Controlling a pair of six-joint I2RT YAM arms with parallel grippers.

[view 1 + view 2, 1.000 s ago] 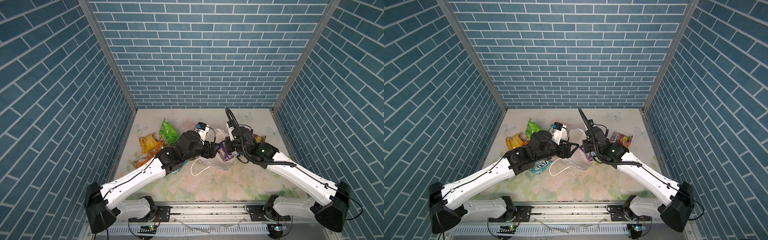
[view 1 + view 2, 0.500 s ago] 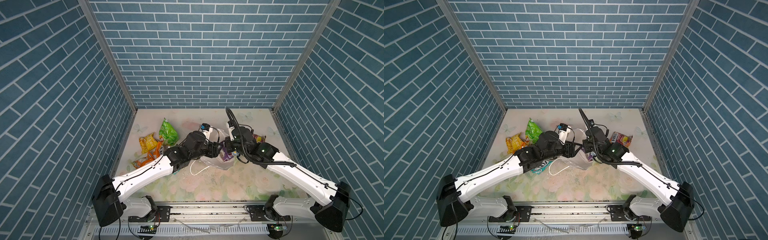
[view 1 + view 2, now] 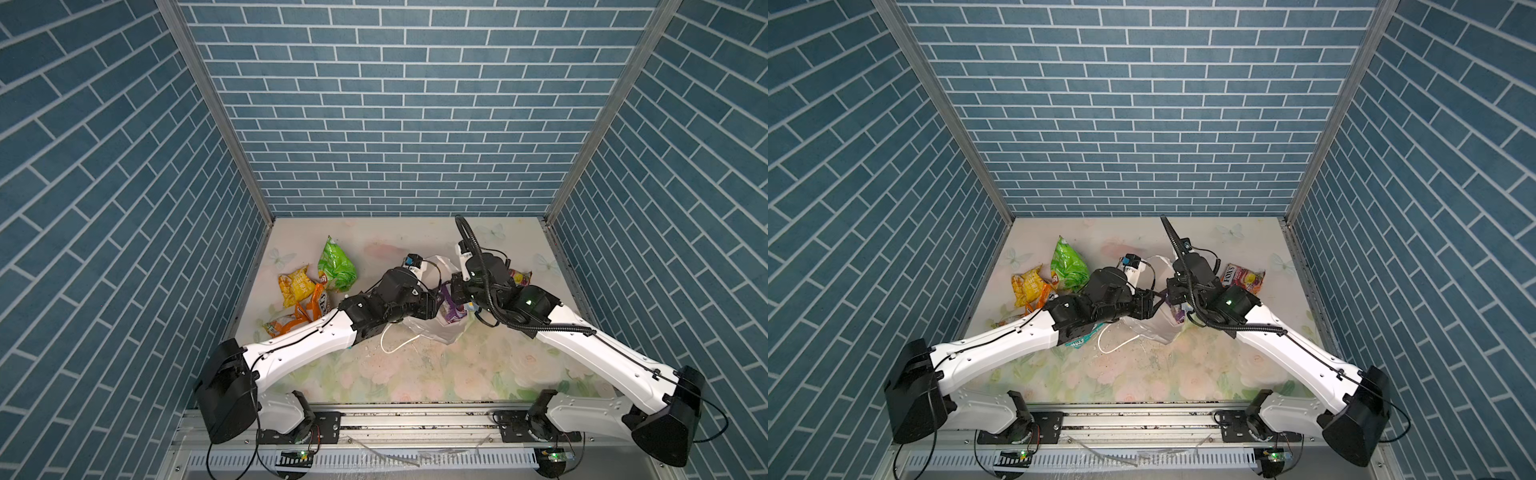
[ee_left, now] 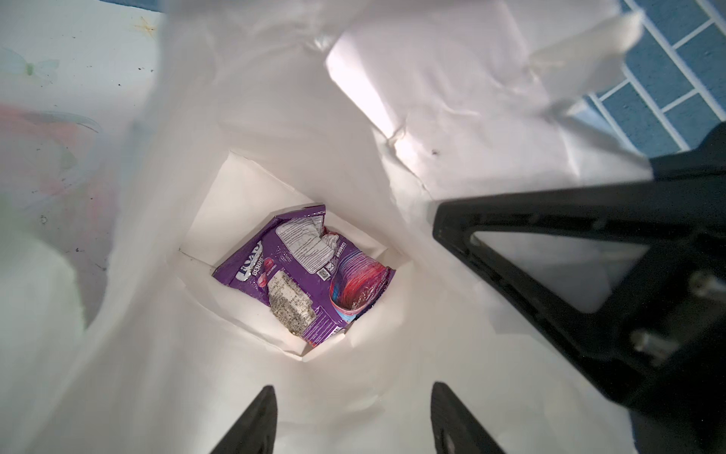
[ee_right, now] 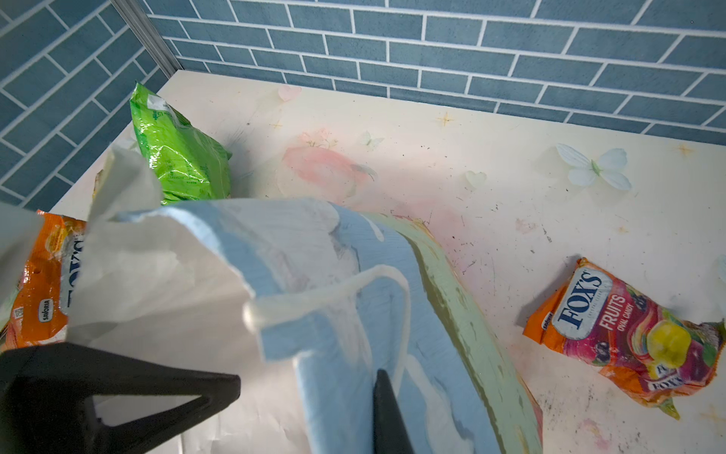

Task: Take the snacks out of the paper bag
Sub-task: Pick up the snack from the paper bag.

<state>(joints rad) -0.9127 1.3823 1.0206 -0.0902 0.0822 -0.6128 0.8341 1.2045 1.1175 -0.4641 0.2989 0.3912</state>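
1. At the paper bag [image 3: 432,328] mouth, left gripper [image 4: 352,389] has pushed in, jaws apart, empty; purple pack [image 4: 298,275] likely reachable now.
2. Right gripper [image 5: 306,379] pinched shut on bag rim, holding it open.
3. Purple pack lies on bag floor, reads "FOX… BERRIE…".
4. Out on table [image 5: 471,157]: orange pack [image 5: 624,338] "FOX'S FRUITS OVAL CANDY"; second orange pack [image 5: 39,283] "SAVORIA".

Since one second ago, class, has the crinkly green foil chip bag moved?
No. The green chip bag lies where it did, just as near the grey metal corner post and the crinkly yellow packet beside it.
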